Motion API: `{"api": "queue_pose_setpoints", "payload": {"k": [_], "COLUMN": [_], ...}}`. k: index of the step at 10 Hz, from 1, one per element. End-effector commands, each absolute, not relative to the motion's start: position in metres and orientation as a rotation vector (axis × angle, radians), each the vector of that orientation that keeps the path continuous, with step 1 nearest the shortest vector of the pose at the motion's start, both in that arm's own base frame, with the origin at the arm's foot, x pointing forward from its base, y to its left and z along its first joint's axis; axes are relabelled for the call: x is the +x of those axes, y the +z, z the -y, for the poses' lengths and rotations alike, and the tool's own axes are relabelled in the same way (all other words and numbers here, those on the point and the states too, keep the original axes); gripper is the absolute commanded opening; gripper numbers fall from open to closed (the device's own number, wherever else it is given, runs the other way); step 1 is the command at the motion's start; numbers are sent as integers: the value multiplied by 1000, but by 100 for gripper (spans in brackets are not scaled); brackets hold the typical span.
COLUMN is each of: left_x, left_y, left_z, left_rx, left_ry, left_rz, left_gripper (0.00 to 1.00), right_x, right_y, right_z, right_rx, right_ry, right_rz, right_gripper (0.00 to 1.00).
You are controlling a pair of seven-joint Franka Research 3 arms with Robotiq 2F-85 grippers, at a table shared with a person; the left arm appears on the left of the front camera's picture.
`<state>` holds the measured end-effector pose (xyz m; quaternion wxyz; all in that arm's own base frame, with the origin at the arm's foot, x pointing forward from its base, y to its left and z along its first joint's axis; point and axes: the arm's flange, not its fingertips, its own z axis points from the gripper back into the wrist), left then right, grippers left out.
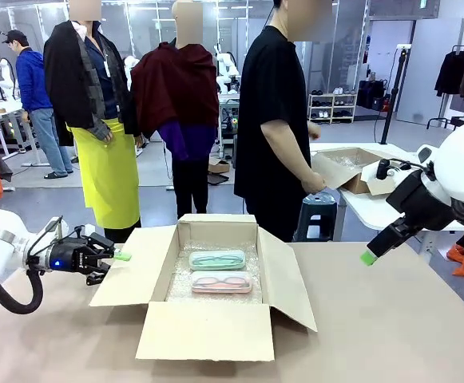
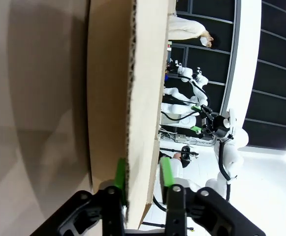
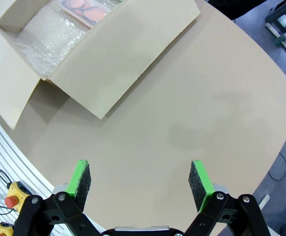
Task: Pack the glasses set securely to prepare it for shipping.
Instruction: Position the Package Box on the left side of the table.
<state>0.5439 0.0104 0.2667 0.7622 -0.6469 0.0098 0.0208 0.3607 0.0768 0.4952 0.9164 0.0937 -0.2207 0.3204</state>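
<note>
Open cardboard box (image 1: pixel 208 319): mint case (image 1: pixel 217 259), pink case (image 1: pixel 221 282) inside; left gripper (image 1: pixel 118 257) clamped on left flap (image 1: pixel 128 267); right gripper (image 3: pixel 140 179) spread wide, holding nothing, above table (image 3: pixel 221 108)

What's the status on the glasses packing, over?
Left gripper shut on the box's left flap. Right gripper open above bare table. Mint case and pink case inside the open box. Nothing in the way.
</note>
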Motion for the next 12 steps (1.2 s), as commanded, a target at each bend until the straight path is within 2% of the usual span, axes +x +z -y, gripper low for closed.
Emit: {"api": "queue_pose_setpoints", "payload": {"k": [1,8,12], "left_x": [542,548,530], "left_y": [275,280,283], "left_z": [-18,-35,-122], "left_rx": [-1457,-1482,-1408], "left_ry": [22,-64,-53], "left_rz": [0,-37,38], "left_gripper": [0,0,0], "right_x": [360,360,360], "right_y": [496,496,496], "right_z": [-77,-77,-77], "right_rx": [187,187,187], "right_ry": [658,658,658], "right_rz": [459,459,459], "right_gripper": [100,100,100]}}
